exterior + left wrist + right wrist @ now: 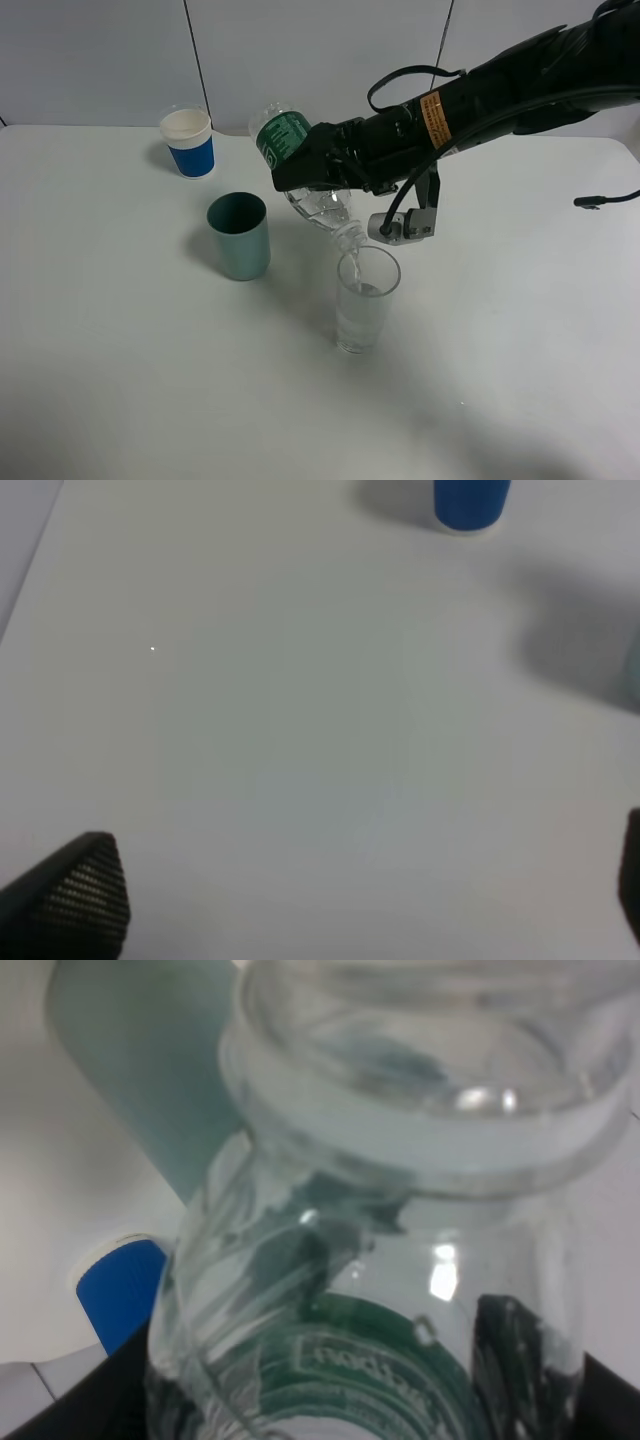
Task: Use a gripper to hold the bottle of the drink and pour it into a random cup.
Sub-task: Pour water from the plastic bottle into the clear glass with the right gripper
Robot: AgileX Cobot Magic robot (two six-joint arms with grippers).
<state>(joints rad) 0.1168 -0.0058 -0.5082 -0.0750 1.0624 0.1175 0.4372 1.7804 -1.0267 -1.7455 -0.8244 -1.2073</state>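
Note:
My right gripper is shut on the bottle of the drink, a clear bottle with a dark green label. The bottle is tipped neck-down, its mouth just over the rim of the cup, a tall clear glass with clear liquid in it. In the right wrist view the bottle fills the frame between the black fingers, with the cup's rim right beyond its neck. My left gripper shows only in the left wrist view, open over bare table with nothing between its fingertips.
A teal-green cup stands to the left of the glass. A blue-and-white paper cup stands at the back left and shows in the left wrist view too. The white table stretches to a pale wall behind.

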